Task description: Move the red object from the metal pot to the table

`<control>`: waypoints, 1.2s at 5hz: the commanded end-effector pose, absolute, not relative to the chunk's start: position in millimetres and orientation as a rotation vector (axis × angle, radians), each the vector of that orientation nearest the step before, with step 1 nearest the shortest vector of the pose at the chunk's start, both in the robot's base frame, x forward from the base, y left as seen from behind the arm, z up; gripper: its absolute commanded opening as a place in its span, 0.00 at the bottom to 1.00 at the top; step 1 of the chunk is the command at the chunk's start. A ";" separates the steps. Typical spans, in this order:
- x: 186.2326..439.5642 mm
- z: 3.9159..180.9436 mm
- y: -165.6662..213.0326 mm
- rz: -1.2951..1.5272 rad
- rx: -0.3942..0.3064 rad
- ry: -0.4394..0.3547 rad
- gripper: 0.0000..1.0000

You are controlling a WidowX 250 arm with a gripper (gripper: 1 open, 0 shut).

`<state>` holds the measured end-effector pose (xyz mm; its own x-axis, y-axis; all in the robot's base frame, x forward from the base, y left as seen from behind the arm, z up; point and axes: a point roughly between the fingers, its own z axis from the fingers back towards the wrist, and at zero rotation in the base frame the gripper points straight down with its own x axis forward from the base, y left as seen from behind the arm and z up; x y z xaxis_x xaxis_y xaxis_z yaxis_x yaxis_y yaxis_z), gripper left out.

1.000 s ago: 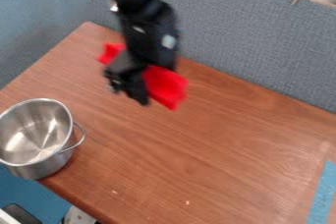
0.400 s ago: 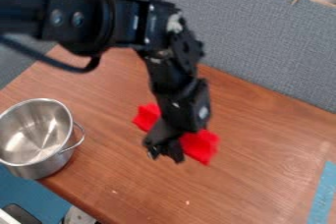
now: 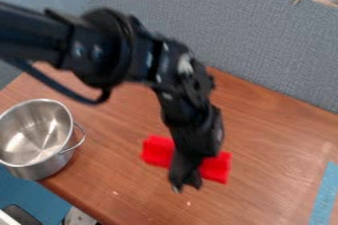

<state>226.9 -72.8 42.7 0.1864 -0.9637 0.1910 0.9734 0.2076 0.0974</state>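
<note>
the long red bar [image 3: 158, 152] is seen out of the metal pot, low over the desk [image 3: 113, 182] or on it; which one cannot be told. its middle is hidden behind the fingers [image 3: 187, 184], and a red end is seen on each side. the bar looks light and stiff, with flat, smooth sides that might slip a little. it would be held best by its middle, across the thin way, so that it is not tipped.

the fingers are pointed down at the bar's middle. the bar seems to be gripped between them, but the tips are dark and blurred, so that cannot be told for sure.

the metal pot [image 3: 36, 138] is stood near the desk's edge, well apart from the bar. next, the bar should be set down flat and let go gently.
</note>
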 end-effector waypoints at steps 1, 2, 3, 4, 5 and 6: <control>269.1 54.8 -36.6 -1.277 -0.016 -0.280 0.00; 319.1 57.8 1.2 -1.108 0.009 -0.287 0.00; 320.4 57.8 36.7 -0.923 0.024 -0.280 0.00; 284.8 57.2 75.5 -0.729 0.044 -0.265 0.00; 234.9 51.1 100.3 -0.671 0.031 -0.261 0.00; 213.3 56.0 108.9 -0.661 0.042 -0.277 0.00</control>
